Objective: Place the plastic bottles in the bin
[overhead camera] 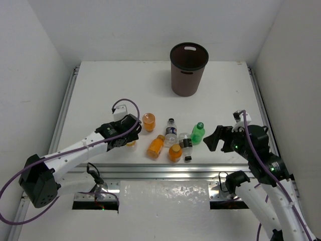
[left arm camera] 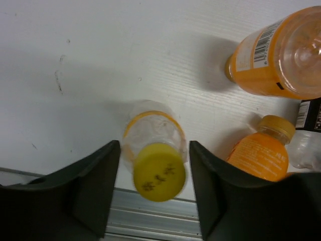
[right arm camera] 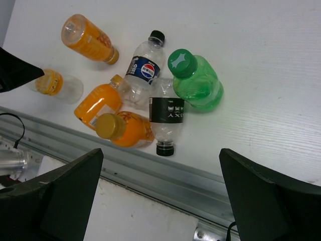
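Clear bottle w/ yellow cap (left arm camera: 150, 130) stands upright, long axis vertical, cap up, body pinched btwn left gripper (left arm camera: 154, 148) fingers. It sits near-left of the other bottles (right arm camera: 196, 83), by the table (overhead camera: 100, 90) near edge. Right gripper (overhead camera: 214, 139): fingers spread wide, empty, right of them. Bin (overhead camera: 189, 68) upright, far centre.

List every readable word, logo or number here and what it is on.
No word reads clearly.
Blue-labelled bottle: round red, white and blue logo, lettering blurred.
Black label: white letters, blurred.
Yellow cap: dark marks, unreadable.
Orange bottle: barcode, digits too small.
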Robot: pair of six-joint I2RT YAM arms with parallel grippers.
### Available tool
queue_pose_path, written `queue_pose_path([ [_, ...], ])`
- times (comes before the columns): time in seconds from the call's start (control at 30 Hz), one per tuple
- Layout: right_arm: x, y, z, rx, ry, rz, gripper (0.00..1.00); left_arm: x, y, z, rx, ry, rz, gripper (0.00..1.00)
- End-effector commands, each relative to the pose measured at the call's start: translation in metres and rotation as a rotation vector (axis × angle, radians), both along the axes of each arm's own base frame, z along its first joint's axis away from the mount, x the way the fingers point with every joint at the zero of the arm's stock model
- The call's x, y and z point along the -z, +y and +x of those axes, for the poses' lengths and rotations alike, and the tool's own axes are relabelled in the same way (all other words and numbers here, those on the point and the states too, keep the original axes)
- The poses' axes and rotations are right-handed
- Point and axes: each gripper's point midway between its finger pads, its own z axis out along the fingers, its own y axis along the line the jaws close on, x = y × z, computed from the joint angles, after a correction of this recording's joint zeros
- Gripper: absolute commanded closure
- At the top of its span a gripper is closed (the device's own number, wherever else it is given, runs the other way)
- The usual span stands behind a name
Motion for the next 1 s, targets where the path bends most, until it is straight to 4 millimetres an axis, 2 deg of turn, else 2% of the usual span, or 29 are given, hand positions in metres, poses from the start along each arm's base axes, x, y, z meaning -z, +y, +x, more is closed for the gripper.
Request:
queue_pose_path([
  [0.0,-0.008,0.008,0.008,-0.029,-0.035,0.026,0.01,0.000,-0.010,0.003,0.033,-0.012,-0.021,0.49],
  [0.03,-0.008,0.009,0.008,-0.034,-0.035,0.026,0.01,0.000,-0.011,0.003,0.037,-0.012,-0.023,0.54],
  [0.07,-0.007,0.010,0.008,-0.038,-0.032,0.029,0.01,-0.002,-0.011,0.003,0.041,-0.014,-0.028,0.67],
  [0.13,-0.007,0.012,0.009,-0.048,-0.034,0.030,0.01,-0.005,-0.007,0.000,0.036,-0.007,-0.014,0.80],
  [0.23,-0.007,0.015,0.019,-0.040,-0.058,0.046,0.01,-0.022,0.002,-0.004,0.028,-0.029,-0.005,0.97],
  [0.27,-0.001,0.019,0.023,-0.053,-0.047,0.051,0.01,-0.040,0.004,-0.003,0.019,-0.073,-0.024,1.00],
  [0.3,-0.002,0.027,0.025,-0.088,-0.057,0.075,0.01,-0.047,0.008,-0.006,0.021,-0.077,-0.020,1.00],
  [0.33,-0.017,0.047,0.027,-0.183,-0.105,0.154,0.01,-0.058,0.009,-0.007,0.049,-0.095,-0.021,1.00],
  [0.37,-0.014,0.057,0.026,-0.232,-0.099,0.192,0.01,-0.079,0.006,-0.008,0.073,-0.134,-0.062,1.00],
  [0.4,-0.014,0.069,0.030,-0.279,-0.086,0.231,0.01,-0.088,0.005,-0.010,0.097,-0.145,-0.072,1.00],
  [0.43,-0.030,0.085,0.030,-0.358,-0.125,0.301,0.01,-0.105,0.003,-0.011,0.141,-0.171,-0.083,1.00],
  [0.5,-0.034,0.099,0.039,-0.405,-0.122,0.318,0.01,-0.122,-0.005,-0.021,0.239,-0.174,-0.121,1.00],
  [0.53,-0.047,0.112,0.040,-0.470,-0.191,0.314,0.01,-0.135,-0.009,-0.024,0.272,-0.193,-0.153,1.00],
  [0.57,-0.056,0.129,0.042,-0.535,-0.240,0.296,0.01,-0.149,-0.022,-0.033,0.372,-0.214,-0.211,1.00],
  [0.6,-0.065,0.129,0.043,-0.535,-0.260,0.299,0.01,-0.155,-0.032,-0.039,0.422,-0.217,-0.268,1.00],
  [0.63,-0.083,0.149,0.043,-0.626,-0.337,0.271,0.01,-0.165,-0.047,-0.055,0.544,-0.215,-0.336,1.00],
  [0.67,-0.090,0.159,0.041,-0.676,-0.367,0.250,0.01,-0.173,-0.057,-0.060,0.603,-0.231,-0.379,1.00],
  [0.7,-0.083,0.177,0.037,-0.767,-0.386,0.200,0.01,-0.179,-0.062,-0.065,0.652,-0.243,-0.403,1.00],
  [0.73,-0.098,0.187,0.035,-0.817,-0.434,0.187,0.01,-0.184,-0.069,-0.071,0.695,-0.241,-0.434,1.00],
  [0.8,-0.099,0.208,0.020,-0.957,-0.488,0.151,0.01,-0.200,-0.084,-0.083,0.783,-0.257,-0.526,1.00],
  [0.83,-0.097,0.219,0.023,-0.998,-0.491,0.137,0.01,-0.207,-0.093,-0.096,0.856,-0.249,-0.585,1.00],
  [0.87,-0.095,0.226,0.018,-1.040,-0.504,0.130,0.01,-0.220,-0.100,-0.100,0.901,-0.286,-0.631,1.00],
  [0.97,-0.079,0.243,-0.001,-1.172,-0.487,0.120,0.01,-0.239,-0.109,-0.110,0.971,-0.317,-0.707,1.00],
])
